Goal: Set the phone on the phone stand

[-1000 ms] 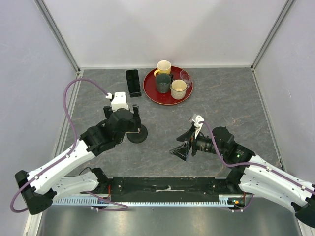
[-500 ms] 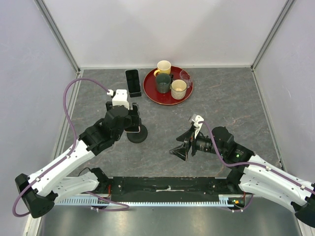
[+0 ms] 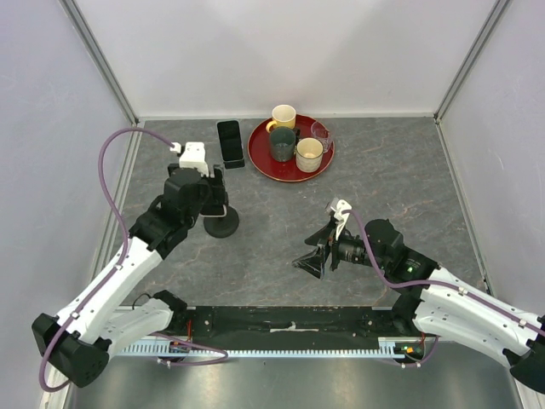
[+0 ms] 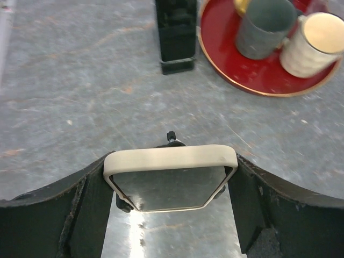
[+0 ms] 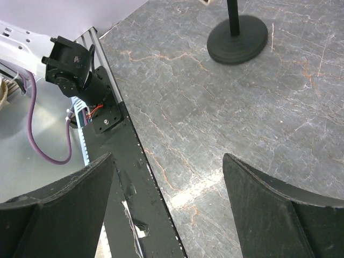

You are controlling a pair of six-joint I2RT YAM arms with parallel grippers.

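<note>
Table (image 3: 400, 187): grey, stone-veined top, pale walls on three sides. Your left arm (image 3: 128, 264) reaches up the left side towards the far half; your right arm (image 3: 451, 307) lies across the near right, wrist pointing at the table's middle. Red tray (image 3: 260, 162) sits at the far edge, centre, carrying a yellow mug (image 3: 283, 115), a dark grey-green cup (image 3: 282, 145), a cream cup (image 3: 309, 154) and a small clear glass (image 3: 321, 131). Black slab (image 3: 229, 143) stands upright just left of the tray. Phone stand (image 3: 220, 225) stands left of centre, well short of the tray and the slab; the round disc base is on the table and the post is upright in the right wrist view. Phone (image 4: 169, 188): you have it in your left gripper (image 4: 171, 177), fingers closed on its two side edges, glossy screen facing the wrist camera, cream case edge leading. It sits directly over the stand. In the left wrist view a small black tip of the stand shows just past the phone's far edge, and dark holder parts show at its lower corners. You cannot tell from these views whether the phone bears on the holder or only hangs at it. Your right gripper (image 5: 169, 177) is spread wide and holds nothing, raised well over bare table near the front rail, well apart from the stand.
</note>
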